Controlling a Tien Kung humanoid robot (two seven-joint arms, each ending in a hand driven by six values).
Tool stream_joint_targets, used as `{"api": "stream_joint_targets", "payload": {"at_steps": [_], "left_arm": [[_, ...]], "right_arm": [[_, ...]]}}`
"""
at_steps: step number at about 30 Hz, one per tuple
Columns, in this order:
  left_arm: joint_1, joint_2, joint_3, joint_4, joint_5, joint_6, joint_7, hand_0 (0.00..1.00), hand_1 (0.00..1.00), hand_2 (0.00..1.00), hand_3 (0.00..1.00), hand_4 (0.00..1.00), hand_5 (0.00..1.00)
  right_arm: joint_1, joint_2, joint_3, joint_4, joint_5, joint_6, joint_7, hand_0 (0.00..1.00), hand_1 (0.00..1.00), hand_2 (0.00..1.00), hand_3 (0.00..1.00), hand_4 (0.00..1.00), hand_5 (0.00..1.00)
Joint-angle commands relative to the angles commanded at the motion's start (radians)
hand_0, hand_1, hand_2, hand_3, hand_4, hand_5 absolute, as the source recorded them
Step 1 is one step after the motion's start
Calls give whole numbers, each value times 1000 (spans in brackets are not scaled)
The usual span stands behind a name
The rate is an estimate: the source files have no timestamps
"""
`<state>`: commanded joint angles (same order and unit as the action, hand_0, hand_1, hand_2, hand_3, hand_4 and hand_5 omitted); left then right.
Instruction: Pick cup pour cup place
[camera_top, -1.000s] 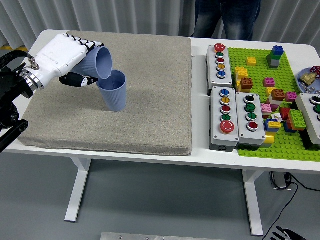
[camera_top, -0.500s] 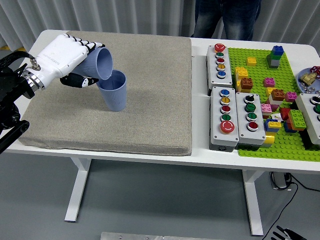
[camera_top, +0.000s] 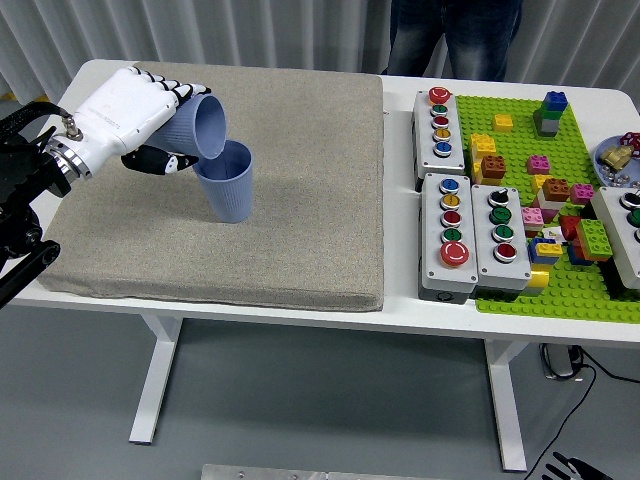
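A grey floor and a pale corrugated wall (camera_top: 200, 30) frame the white table (camera_top: 400, 310). Most of its left part is covered by a thick beige mat (camera_top: 300, 200). On the right lies a green baseplate (camera_top: 560, 290) strewn with coloured bricks (camera_top: 552, 110), with a small bowl (camera_top: 618, 160) of bits at its far right edge. Between mat and baseplate sit three grey button boxes (camera_top: 443, 125), one at the back and two side by side nearer the front; a fourth shows at the right edge. A person (camera_top: 455, 35) in dark trousers stands at the far side, hands out of sight. Cables (camera_top: 585, 375) trail on the floor under the right end. Over the mat's left rear, the left hand (camera_top: 130, 115) is closed around a tilted blue cup (camera_top: 200, 127), its mouth facing right just above an upright cup (camera_top: 228, 182) standing on the mat; the rims are touching or nearly so.
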<state>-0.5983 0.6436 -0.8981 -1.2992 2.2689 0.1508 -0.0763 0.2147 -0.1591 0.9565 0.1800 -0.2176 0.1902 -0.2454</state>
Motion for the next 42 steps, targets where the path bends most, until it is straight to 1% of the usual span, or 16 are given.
{"api": "stream_joint_targets", "payload": {"at_steps": [2, 4, 17, 23, 31, 33, 42], "left_arm": [[1, 1, -1, 4, 0, 9, -26, 397, 502, 603, 597, 546, 111], [1, 2, 4, 8, 0, 23, -37, 397, 502, 603, 597, 546, 111], [-13, 11, 37, 5, 0, 67, -7, 400, 501, 600, 592, 544, 103], [-25, 19, 56, 5, 0, 74, -2, 400, 502, 599, 590, 547, 106], [-27, 16, 66, 13, 0, 76, 7, 402, 502, 599, 587, 546, 102], [-26, 15, 67, 16, 0, 77, 9, 408, 503, 595, 581, 533, 88], [-20, 13, 61, 16, 0, 80, 17, 408, 505, 594, 581, 531, 79]], "right_arm": [[-1, 1, 1, 0, -3, -1, -1, 763, 698, 709, 606, 167, 349], [-3, 2, 2, 0, -4, -1, -2, 763, 698, 709, 606, 167, 349], [-5, 2, -1, 0, 0, -3, -2, 763, 698, 709, 606, 165, 348], [-3, 1, -5, 0, 3, -4, 0, 764, 698, 709, 606, 164, 347], [1, 1, -4, 0, 4, -4, 1, 763, 698, 709, 605, 164, 348], [1, 1, -5, 0, 3, -5, 1, 763, 698, 709, 605, 163, 344], [0, 1, 0, 0, -2, -4, 0, 764, 699, 709, 605, 162, 344]]}}
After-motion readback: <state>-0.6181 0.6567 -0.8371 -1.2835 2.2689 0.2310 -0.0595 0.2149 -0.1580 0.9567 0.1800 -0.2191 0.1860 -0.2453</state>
